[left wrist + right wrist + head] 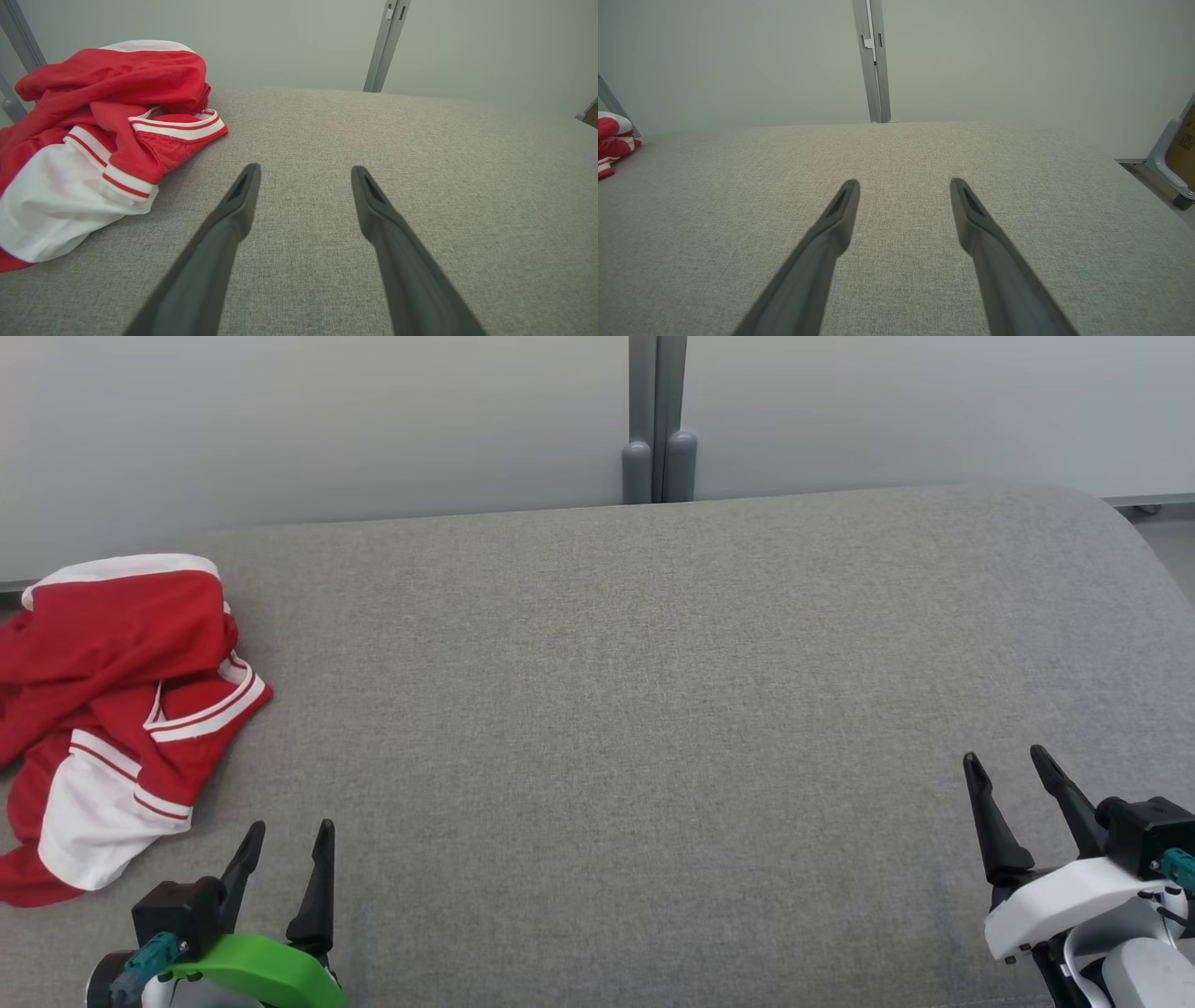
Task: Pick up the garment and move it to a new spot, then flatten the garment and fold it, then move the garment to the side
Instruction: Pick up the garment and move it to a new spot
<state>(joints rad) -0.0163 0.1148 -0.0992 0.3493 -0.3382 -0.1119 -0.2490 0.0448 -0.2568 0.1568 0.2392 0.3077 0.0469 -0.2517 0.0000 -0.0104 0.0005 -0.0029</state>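
— Picked up the garment (121,644) yet?
— No. Looks untouched: lies in a crumpled red and white heap on the grey padded surface (653,709), ahead of the left end effector (290,825) and off to its left, near but apart.
— And seen from the right end effector (1005,754)?
— Well apart, far off to its left, across bare fabric.
— Holding anything?
— Nothing. Both released, with fingers spread wide and pointing forward, low over the surface; cannot tell whether touching it.
— So what counts as done?
— Judging by this, nothing. Leaves the whole job: grasp and carry to a new spot, spread flat, fold, then shift aside.
— Best placed for the first grab?
— Probably the left: needs only to swing left and forward to the striped edge nearest its tips. Expect loose cloth to drape and trail when raised.
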